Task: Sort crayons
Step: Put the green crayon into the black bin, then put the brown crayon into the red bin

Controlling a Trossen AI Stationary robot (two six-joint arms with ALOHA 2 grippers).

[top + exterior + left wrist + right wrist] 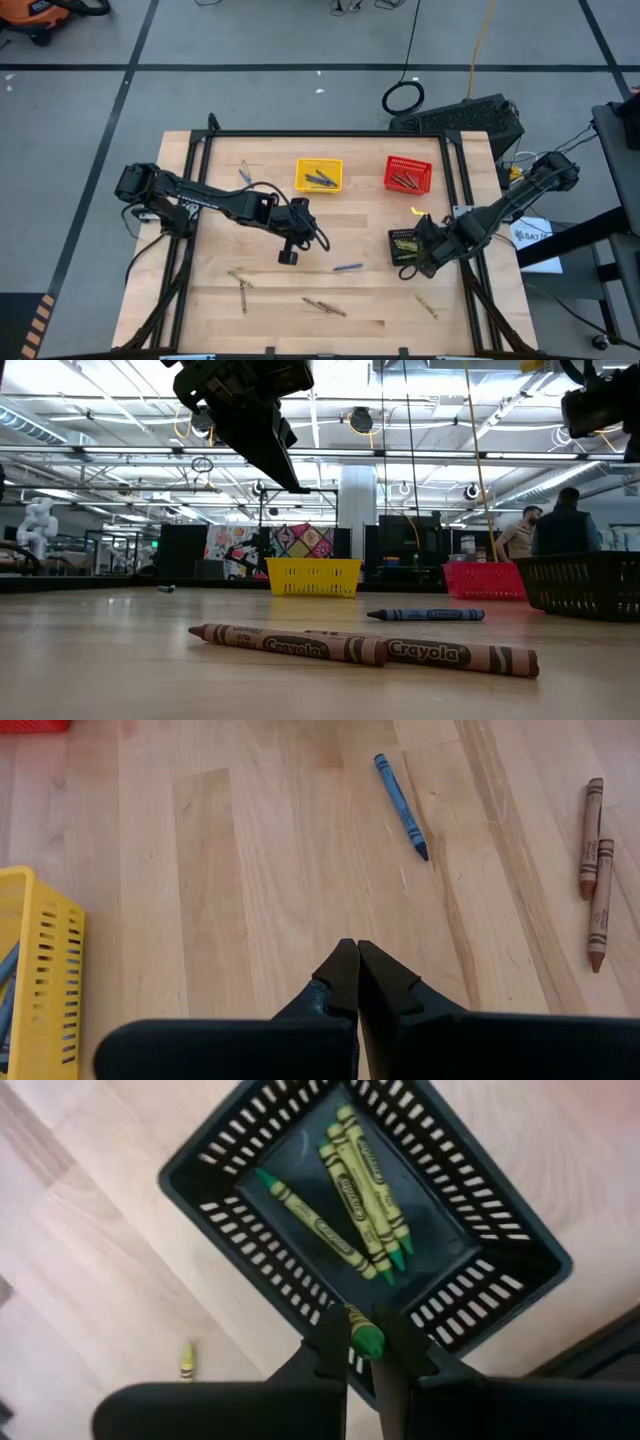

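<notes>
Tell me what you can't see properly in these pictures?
- Red basket: what colour crayons it holds, too small in the high view.
- Held crayon: most of it hidden between the right gripper's jaws.
- Yellow basket: cut off by the left wrist view's edge.

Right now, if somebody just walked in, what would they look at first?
Probably the right claw, pinching a green crayon right above the black basket, where more green crayons already lie. Next, the yellow basket and red basket stand out brightly at the far side of the table. Two brown crayons lie loose near the front edge, with a blue crayon behind them.
</notes>
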